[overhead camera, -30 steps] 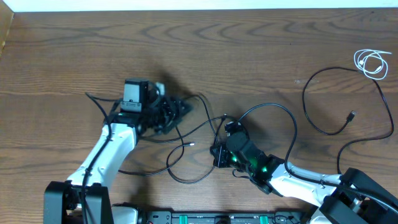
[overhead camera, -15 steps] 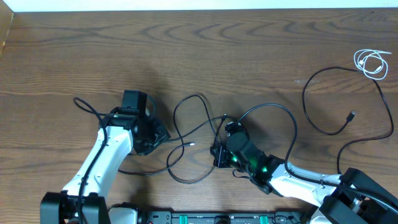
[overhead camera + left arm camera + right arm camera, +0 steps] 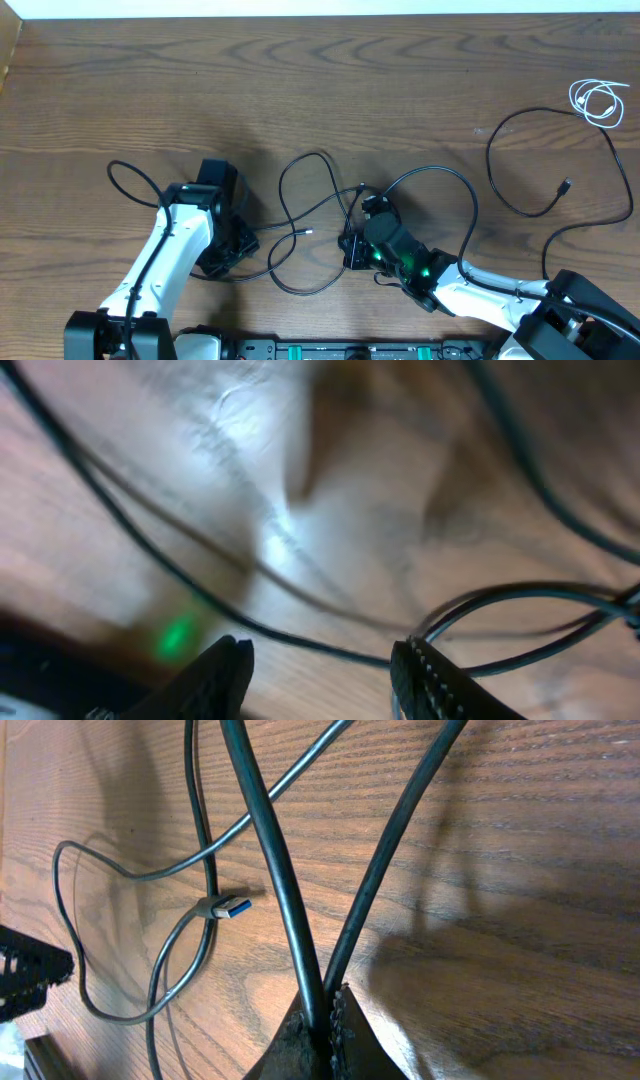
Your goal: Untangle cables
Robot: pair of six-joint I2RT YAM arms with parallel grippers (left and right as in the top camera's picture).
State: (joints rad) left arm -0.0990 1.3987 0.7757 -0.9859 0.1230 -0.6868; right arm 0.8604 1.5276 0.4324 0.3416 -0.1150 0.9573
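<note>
The right arm (image 3: 470, 285) reaches in from the near right edge of the bench (image 3: 300, 80). The right fingers (image 3: 300, 1045) are closed on the black cable (image 3: 276, 870). Two strands of it rise out of the pinch and spread apart in a V.

Beyond the grip, thinner runs of this cable lie in loose loops on the wood. One run ends in a flat plug (image 3: 228, 907) with a blue tip. From above, the loops spread to the left of the right fingers near the middle of the bench, crossing one another in several places.

The left arm (image 3: 175, 250) stands at the near left. The left fingers (image 3: 222, 675) are apart and clamp nothing. A strand of the black cable runs across the bench just past their tips, and more strands curve in from the right. The left wrist view is blurred, so I cannot tell whether the tips touch the strand.

The white cable (image 3: 598, 100) lies in a small coil at the far right corner, well apart from both arms. A second black cable (image 3: 490, 155) sprawls in open curves just beside that coil, its small plug end lying free on the wood.
</note>
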